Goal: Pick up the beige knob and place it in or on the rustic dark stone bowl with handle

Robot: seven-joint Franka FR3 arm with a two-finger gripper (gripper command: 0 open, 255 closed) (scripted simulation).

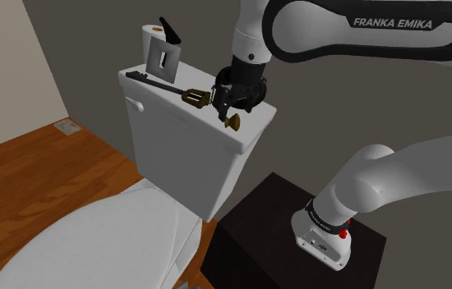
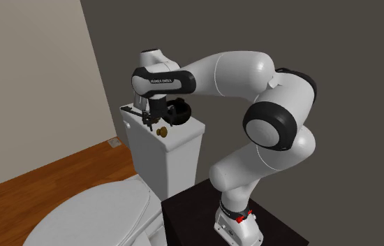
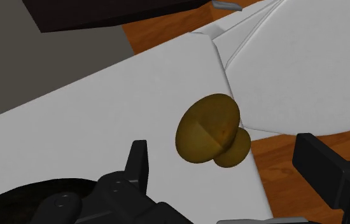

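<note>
Black fingers (image 3: 139, 167) of the gripper (image 3: 224, 153) stand spread, touching nothing; between them the brass-coloured knob (image 3: 209, 130) lies on the white toilet tank lid (image 3: 104, 121), near its edge, the dark bowl (image 2: 182, 112) close by.

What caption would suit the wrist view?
Open tool hovering above a brownish-gold knob lying on the white toilet tank lid.

knob (image 3: 209, 130) flanks – bare tank lid (image 3: 104, 127) | pincer (image 1: 237, 108) hemmed – bowl (image 2: 180, 112) one side, handled tool (image 1: 196, 98) the other
</note>
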